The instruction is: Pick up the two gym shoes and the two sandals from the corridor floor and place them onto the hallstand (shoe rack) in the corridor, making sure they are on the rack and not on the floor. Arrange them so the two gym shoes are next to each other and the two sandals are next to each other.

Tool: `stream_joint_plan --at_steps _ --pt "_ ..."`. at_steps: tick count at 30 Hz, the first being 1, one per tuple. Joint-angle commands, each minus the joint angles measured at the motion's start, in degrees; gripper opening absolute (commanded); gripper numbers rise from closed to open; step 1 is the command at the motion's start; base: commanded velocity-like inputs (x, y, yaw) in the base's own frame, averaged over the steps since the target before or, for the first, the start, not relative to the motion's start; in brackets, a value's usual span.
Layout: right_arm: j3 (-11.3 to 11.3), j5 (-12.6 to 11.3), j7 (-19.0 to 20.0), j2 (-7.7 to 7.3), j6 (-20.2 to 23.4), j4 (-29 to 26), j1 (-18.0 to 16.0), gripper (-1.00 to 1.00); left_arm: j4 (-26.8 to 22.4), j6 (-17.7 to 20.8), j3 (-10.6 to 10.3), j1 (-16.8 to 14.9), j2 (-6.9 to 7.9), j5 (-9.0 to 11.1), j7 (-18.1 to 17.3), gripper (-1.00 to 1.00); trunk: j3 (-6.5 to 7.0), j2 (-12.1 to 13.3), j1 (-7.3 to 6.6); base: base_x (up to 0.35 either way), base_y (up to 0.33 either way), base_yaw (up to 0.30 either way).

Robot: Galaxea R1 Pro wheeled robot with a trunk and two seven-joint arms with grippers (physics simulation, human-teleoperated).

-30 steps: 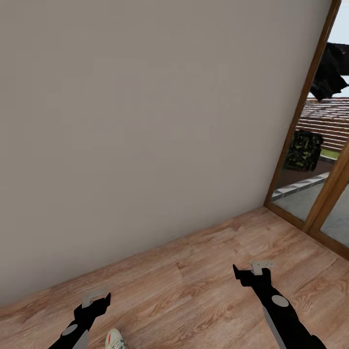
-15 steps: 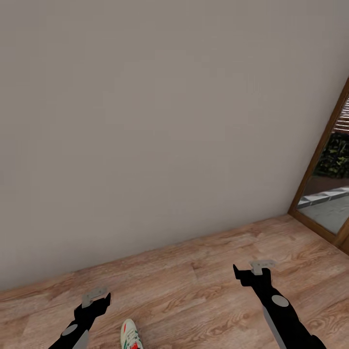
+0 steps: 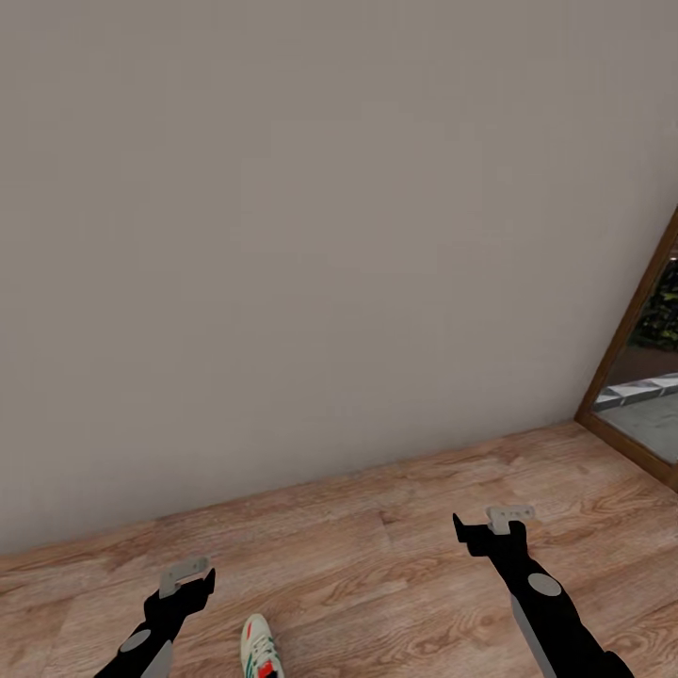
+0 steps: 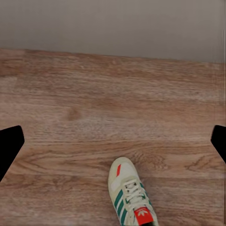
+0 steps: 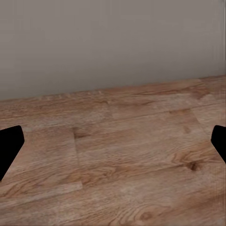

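— From up top, what's in front of it?

— A plain grey wall (image 3: 320,235) over light-brown wood-plank flooring (image 3: 395,574), with a brown wooden door frame (image 3: 629,348) at the right. The black left gripper (image 3: 185,576) and black right gripper (image 3: 496,521) hang low over the planks, well apart; from here I can't tell how either pair of jaws stands. One cream lace-up sneaker with green stripes and a red tongue patch (image 3: 259,650) lies on the floor just beside the left arm, cut off by the picture's edge.

— And the left wrist camera?

— The same sneaker (image 4: 129,194), toe towards the wall, alone on the boards. The dark fingertips sit at opposite edges, so those jaws are spread wide, holding nothing.

— The right wrist?

— Bare planks (image 5: 117,155) and wall; jaws likewise wide and empty.

— So where is it in the job?

— I'd say searching, with nothing picked up. Next it should lower the left gripper over that sneaker.
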Motion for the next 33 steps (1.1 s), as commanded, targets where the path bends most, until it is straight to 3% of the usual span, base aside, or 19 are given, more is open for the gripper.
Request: stream_joint_plan --at_steps 1,33 --pt "0.02 0.03 0.02 -0.02 0.31 -0.08 -0.02 1.0 0.02 -0.16 -0.08 -0.03 0.01 0.47 -0.02 1.0 -0.06 -0.03 0.0 0.0 -0.165 0.006" --pt "-0.03 0.03 -0.06 -0.02 0.31 -0.48 -0.02 1.0 0.06 -0.18 -0.15 -0.03 0.01 0.42 -0.01 1.0 -0.06 -0.03 0.0 -0.03 -0.024 0.001"
